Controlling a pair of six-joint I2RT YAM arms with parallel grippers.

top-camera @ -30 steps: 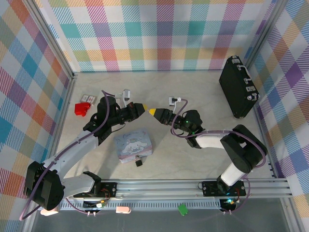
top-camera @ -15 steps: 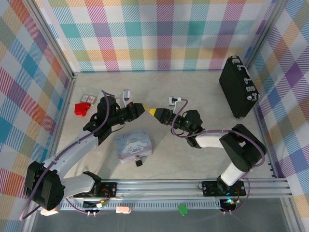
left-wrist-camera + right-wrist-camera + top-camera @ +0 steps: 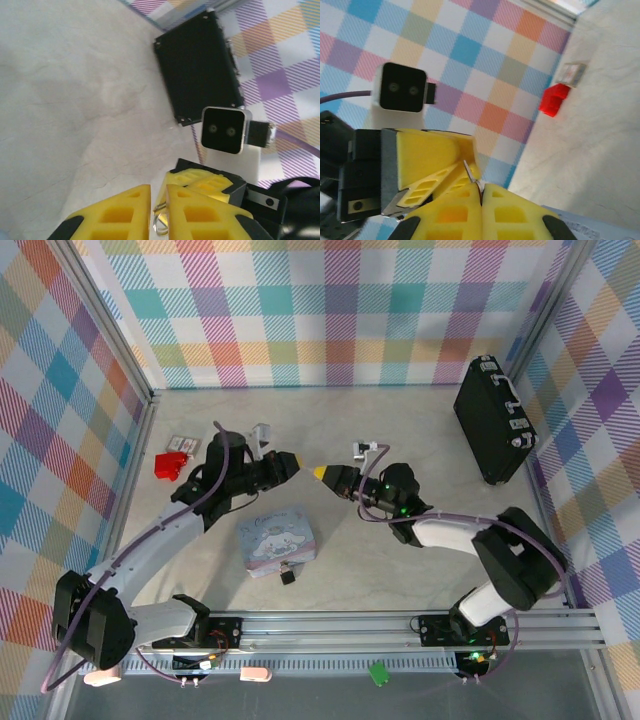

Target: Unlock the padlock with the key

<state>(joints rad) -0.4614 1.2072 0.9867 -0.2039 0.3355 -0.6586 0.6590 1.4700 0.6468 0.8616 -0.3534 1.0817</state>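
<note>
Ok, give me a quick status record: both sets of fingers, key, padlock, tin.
left fingers: above the table, tips facing the right fingers; narrow gap with a silvery loop in it, grip unclear
right fingers: pressed together on the key
key: thin grey blade sticking out of the right fingers' seam
padlock: on the table at the near edge of the tin, untouched; attached or not, cannot tell
tin: lid on, flat on the table

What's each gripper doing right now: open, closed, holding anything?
Left gripper: slightly open around a small metal piece, apparently the key.
Right gripper: closed, pinching the thin other end of that key.
</note>
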